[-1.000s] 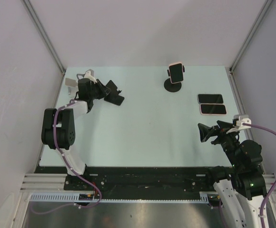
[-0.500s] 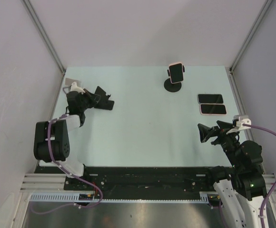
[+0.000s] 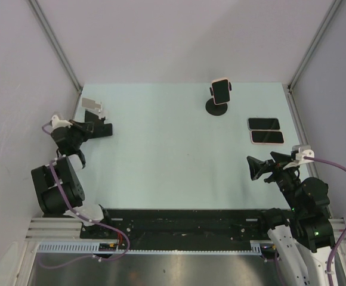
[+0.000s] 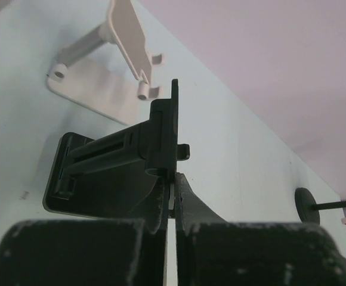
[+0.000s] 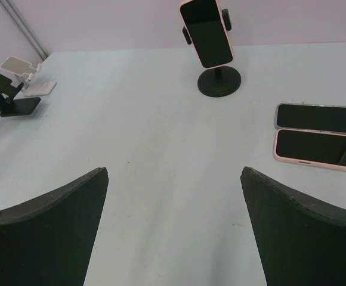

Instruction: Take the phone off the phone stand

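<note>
A pink-cased phone (image 3: 221,90) with a dark screen stands clamped upright in a black round-based phone stand (image 3: 218,107) at the table's far middle; the right wrist view shows the phone (image 5: 207,33) and the stand (image 5: 219,82) too. My right gripper (image 3: 258,167) hovers near the right front, well short of it, open with nothing between its fingers (image 5: 174,173). Far to the left, my left gripper (image 3: 91,128) is shut on the thin upright plate of a second, empty black folding stand (image 4: 113,161).
A white empty stand (image 3: 91,104) sits just behind the black folding stand (image 3: 104,129), near the left wall. Two phones lie flat at the right, one dark-cased (image 3: 263,124) and one pink-cased (image 3: 267,137). Enclosure walls border the table on the left, the right and the far side.
My left arm has drawn back to the left, its jaws closing and the black folding stand sliding left with it. The right arm and the phone have not moved.
</note>
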{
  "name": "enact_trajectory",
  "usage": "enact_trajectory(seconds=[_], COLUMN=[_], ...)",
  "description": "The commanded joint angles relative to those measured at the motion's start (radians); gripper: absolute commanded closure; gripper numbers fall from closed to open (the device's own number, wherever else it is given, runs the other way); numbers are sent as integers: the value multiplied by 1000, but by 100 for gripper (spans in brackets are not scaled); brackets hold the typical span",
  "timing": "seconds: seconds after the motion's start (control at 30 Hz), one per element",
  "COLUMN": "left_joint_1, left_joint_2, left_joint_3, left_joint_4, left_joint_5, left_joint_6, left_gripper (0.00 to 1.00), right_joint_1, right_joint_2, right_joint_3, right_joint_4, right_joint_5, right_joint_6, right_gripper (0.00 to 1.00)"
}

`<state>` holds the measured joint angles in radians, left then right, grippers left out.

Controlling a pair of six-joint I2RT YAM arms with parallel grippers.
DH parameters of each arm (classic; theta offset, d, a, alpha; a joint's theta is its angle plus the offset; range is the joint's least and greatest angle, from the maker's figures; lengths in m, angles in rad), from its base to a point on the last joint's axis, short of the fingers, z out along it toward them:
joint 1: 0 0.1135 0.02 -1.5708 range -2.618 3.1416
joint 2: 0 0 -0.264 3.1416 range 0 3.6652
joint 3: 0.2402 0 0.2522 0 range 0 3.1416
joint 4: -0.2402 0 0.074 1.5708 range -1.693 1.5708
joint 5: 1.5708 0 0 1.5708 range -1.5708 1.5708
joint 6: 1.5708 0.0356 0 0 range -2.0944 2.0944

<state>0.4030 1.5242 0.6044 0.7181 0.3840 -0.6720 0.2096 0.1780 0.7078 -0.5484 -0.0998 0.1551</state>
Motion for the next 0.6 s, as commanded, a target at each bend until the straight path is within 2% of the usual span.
enact_trajectory(seconds=[0.0,0.3,0.57], left_joint_1=[92,164,168], left_joint_2=[17,82,137], left_joint_3=[60,110,144], left_joint_4=[87,38,1], left_joint_5=[139,230,266], left_joint_6=[38,123,144], left_gripper=[100,100,100], right_joint_1=[5,5,7], right_joint_2=[-11,3,8], right_joint_3=[1,1,1], right_joint_4=[34,34,36], right_joint_5=[-11,-14,-17], right_joint_6=[-20,-25,-25], right_gripper=[1,1,1])
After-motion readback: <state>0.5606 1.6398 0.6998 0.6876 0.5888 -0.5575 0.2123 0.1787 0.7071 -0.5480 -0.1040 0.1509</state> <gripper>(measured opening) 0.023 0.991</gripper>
